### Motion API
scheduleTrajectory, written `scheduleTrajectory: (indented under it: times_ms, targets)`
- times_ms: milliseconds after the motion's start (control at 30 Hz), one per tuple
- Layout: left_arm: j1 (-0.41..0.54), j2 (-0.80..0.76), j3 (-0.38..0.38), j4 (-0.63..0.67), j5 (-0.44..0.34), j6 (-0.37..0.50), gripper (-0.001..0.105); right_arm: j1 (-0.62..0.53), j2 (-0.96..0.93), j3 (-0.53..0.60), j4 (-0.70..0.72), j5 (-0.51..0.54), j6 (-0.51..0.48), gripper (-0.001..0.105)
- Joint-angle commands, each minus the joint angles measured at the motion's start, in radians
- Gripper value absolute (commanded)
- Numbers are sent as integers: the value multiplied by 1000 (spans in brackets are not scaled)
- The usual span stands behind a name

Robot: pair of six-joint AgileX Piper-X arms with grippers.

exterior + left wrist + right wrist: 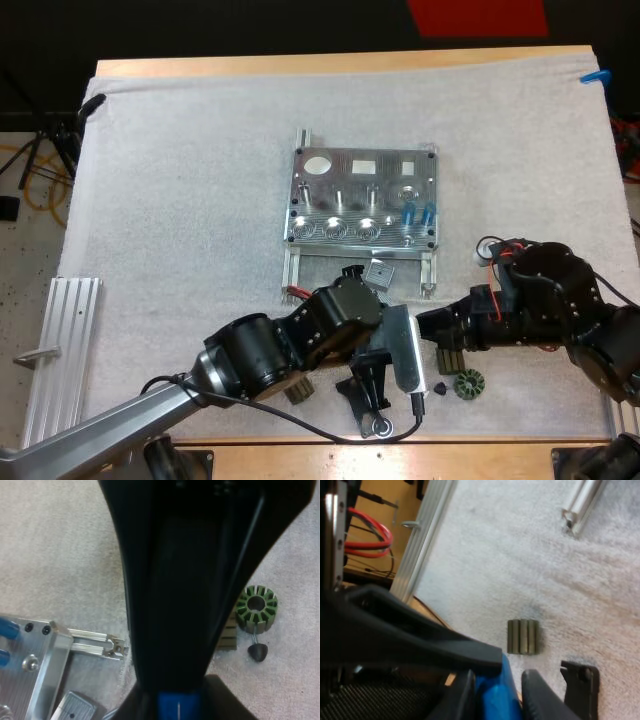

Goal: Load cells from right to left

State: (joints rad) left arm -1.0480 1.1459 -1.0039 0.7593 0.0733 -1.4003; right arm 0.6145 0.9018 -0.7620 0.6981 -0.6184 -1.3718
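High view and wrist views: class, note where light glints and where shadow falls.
High view: even light, bright glints in the pockets of the metal fixture, soft shadow under the arms. Left wrist view: a black unlit mass looms beside the evenly lit green ring. Right wrist view: sheen on the blue piece.

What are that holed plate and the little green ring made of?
The plate looks like bare machined metal, perhaps aluminium: silvery, finely ribbed. The green ring could be coated metal or plastic; its dull slotted surface leaves that open.
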Motion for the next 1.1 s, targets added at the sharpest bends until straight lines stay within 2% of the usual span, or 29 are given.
scheduleTrajectory:
  times_ms: [0, 100, 167, 333, 500, 533, 700, 900, 1067]
  targets:
    - [-1, -30, -7, 14, -40, -28, 41, -6, 0, -3, 23, 11, -23, 9]
    - [-1, -57, -7, 48, -49, -43, 62, -6, 0, -3, 23, 16, -42, 9]
    - [-1, -71, -7, 80, -48, -59, 66, -6, 0, -3, 23, 19, -65, 9]
    - [-1, -126, -7, 139, -73, -146, 66, -6, 0, -3, 25, 40, -106, 9]
    - [-1, -215, -7, 157, -193, -324, 66, -6, 0, -3, 56, 62, -182, 9]
    - [-1, -225, -7, 156, -203, -336, 66, -6, 0, -6, 65, 72, -191, 9]
    - [-1, -293, -7, 164, -294, -512, 66, -6, 0, -43, 128, 131, -275, 9]
    - [-1, -311, -7, 253, -394, -623, 66, -6, 0, -109, 187, 231, -352, 9]
    - [-1, -311, -7, 339, -436, -728, 66, -6, 0, -156, 264, 308, -409, 9]
